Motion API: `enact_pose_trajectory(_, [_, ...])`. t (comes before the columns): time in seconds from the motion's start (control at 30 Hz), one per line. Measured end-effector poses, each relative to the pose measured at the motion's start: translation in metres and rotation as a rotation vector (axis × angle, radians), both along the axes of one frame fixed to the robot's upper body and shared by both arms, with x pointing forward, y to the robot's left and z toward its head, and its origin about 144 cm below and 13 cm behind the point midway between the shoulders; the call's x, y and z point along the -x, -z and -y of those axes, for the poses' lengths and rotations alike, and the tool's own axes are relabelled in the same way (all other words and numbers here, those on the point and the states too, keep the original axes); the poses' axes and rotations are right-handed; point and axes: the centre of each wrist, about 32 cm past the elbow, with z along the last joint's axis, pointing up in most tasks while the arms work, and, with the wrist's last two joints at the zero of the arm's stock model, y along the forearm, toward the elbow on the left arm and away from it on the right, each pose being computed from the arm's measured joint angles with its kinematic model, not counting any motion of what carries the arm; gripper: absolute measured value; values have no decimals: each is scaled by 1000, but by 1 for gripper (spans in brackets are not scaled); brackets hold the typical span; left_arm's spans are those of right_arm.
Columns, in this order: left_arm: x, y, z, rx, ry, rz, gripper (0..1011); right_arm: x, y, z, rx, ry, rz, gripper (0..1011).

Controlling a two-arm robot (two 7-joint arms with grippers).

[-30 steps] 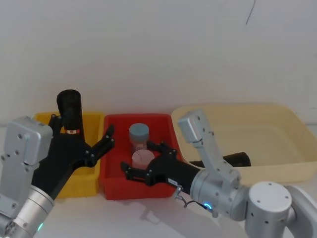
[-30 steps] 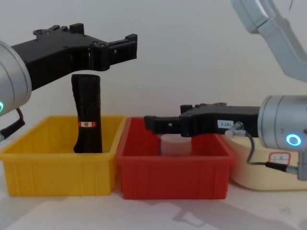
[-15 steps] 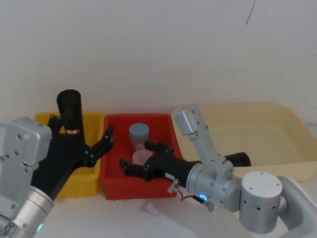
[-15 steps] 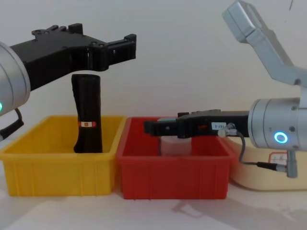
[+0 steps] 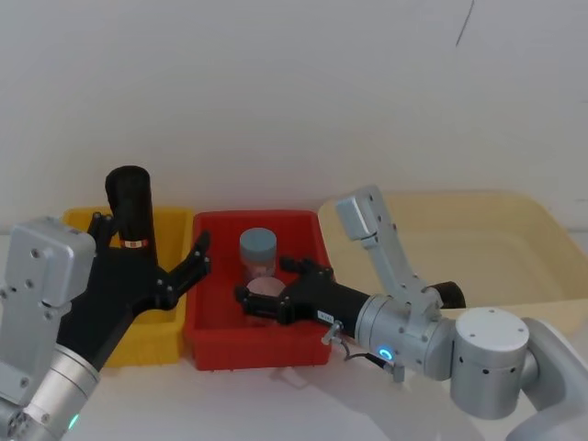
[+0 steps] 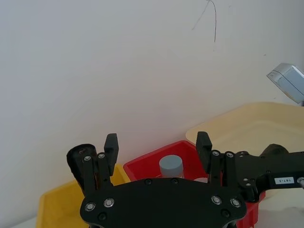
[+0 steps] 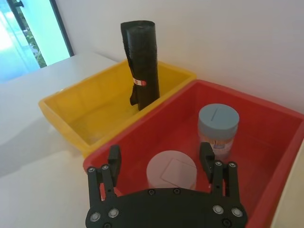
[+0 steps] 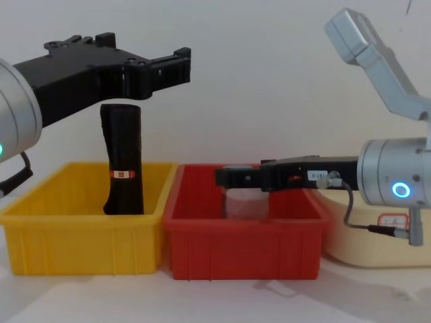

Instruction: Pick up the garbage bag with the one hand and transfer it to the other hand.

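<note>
The garbage bag (image 8: 123, 159), a tall black roll with a white-and-orange band, stood upright in the yellow bin (image 8: 81, 232). At its three o'clock, the red bin (image 8: 242, 242) held a pink cylinder (image 7: 171, 170) and a blue-grey cylinder (image 7: 218, 124). The left gripper (image 8: 158, 69) hung above, fingers spread; the right gripper (image 7: 161, 159), also spread, straddled the pink cylinder.

Yellow bin (image 5: 170, 331), red bin (image 5: 303, 230) holding pink cylinder (image 7: 171, 169), blue-grey cylinder (image 7: 218, 124); cream tub (image 5: 514, 248).
</note>
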Motion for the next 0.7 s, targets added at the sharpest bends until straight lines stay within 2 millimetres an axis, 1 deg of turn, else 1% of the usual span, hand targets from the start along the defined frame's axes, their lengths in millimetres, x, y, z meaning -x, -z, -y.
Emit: enact_pose_trajectory(0.7, [0, 0, 0, 0, 0, -1, 1002, -13, 8, 8, -3, 5, -57, 1001])
